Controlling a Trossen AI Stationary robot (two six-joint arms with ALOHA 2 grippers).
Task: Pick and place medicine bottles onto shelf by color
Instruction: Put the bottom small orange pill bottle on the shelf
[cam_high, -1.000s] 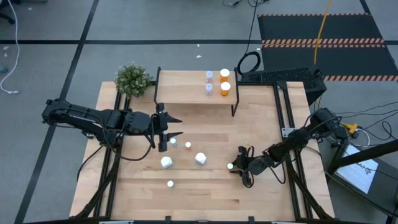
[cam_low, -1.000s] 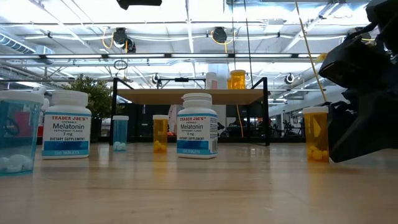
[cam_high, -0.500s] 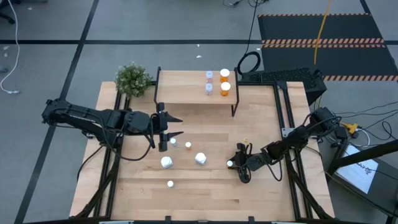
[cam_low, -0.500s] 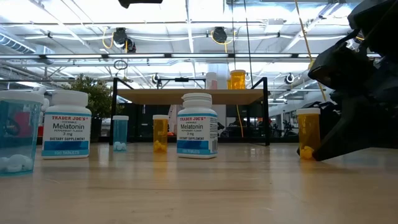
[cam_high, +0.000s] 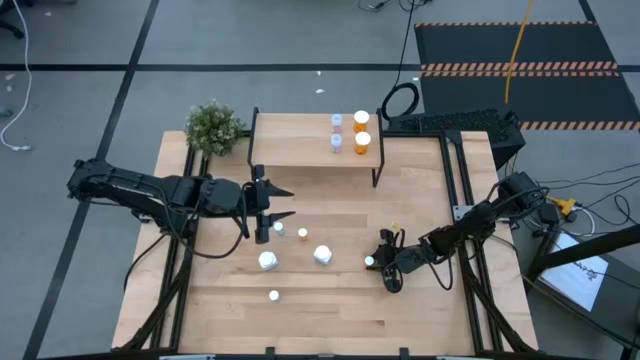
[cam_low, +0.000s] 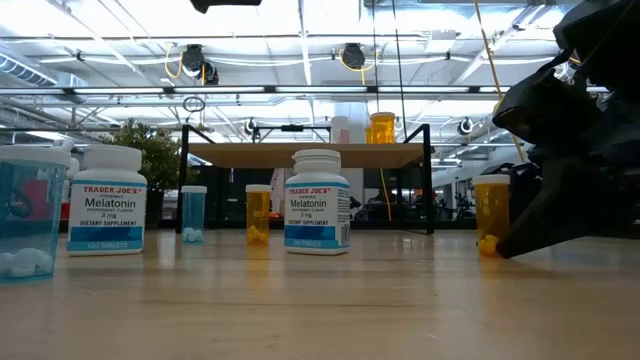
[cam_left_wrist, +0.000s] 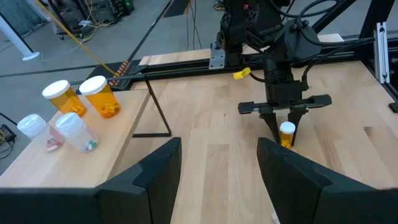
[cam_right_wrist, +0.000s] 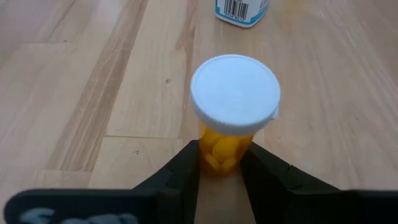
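Picking step in hand: right gripper (cam_right_wrist: 221, 163) clamped on the small orange white-capped pill bottle (cam_right_wrist: 231, 118), fingers pressed against both sides of its lower body, lower right of centre in the high view. Bottle upright on the light-wood tabletop (cam_high: 330, 300), apparently not lifted yet.

Next, probably: straight lift, then carry up-frame to the low light-wood shelf on black legs (cam_high: 295, 145), beside the two orange bottles (cam_high: 361, 130) standing at its right end.

Left gripper (cam_high: 278, 203) parked left of centre, fingers spread, empty.

Open board between bottle and shelf; shelf's right black leg (cam_high: 378, 165) near the path, white-labelled bottle (cam_high: 322, 254) just beside to the left.
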